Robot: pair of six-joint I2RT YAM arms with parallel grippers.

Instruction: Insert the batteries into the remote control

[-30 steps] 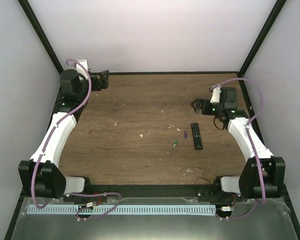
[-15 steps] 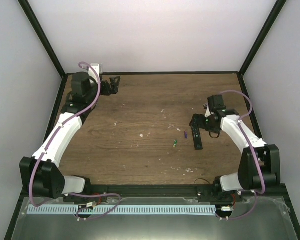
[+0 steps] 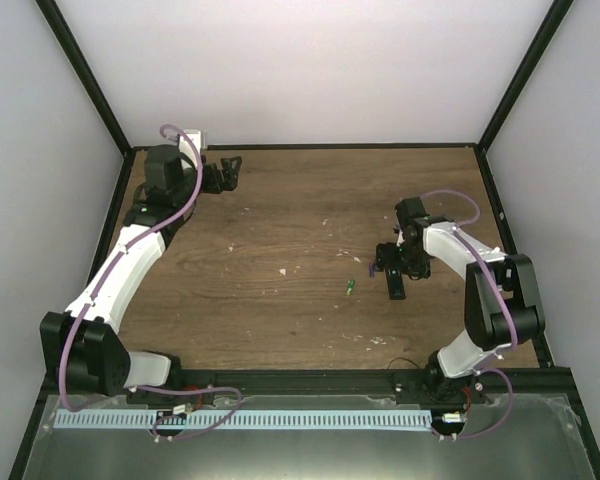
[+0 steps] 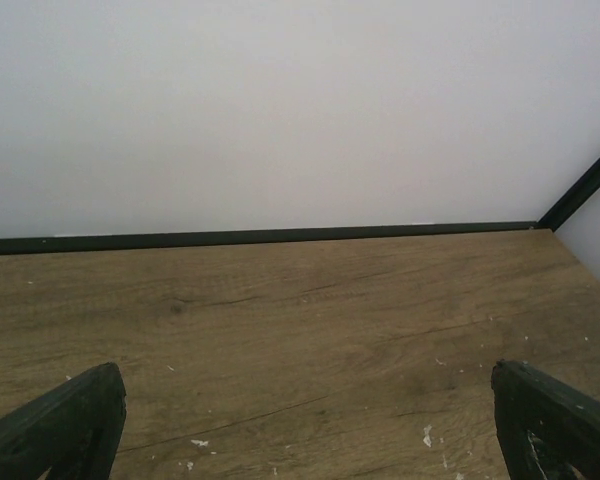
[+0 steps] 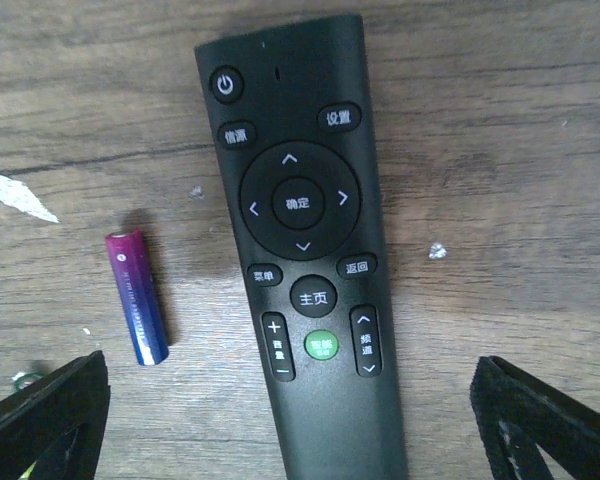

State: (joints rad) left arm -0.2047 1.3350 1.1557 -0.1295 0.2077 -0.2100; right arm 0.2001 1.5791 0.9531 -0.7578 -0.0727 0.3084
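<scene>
Fingers of the right gripper stand wide apart over the wooden table, one on each side of the black remote control, with bare wood showing between each finger and the remote, so nothing is gripped. The remote lies flat and button-side up between them, its power button at the end farthest from the gripper and its near end running out under the wrist camera. A purple battery lies on the wood just beside the remote, not touching it, between the remote and the finger at the picture's left edge. A green battery lies further out on that same side. Across the table, the left gripper is also spread wide, with only bare wood and white flecks between its fingers.
</scene>
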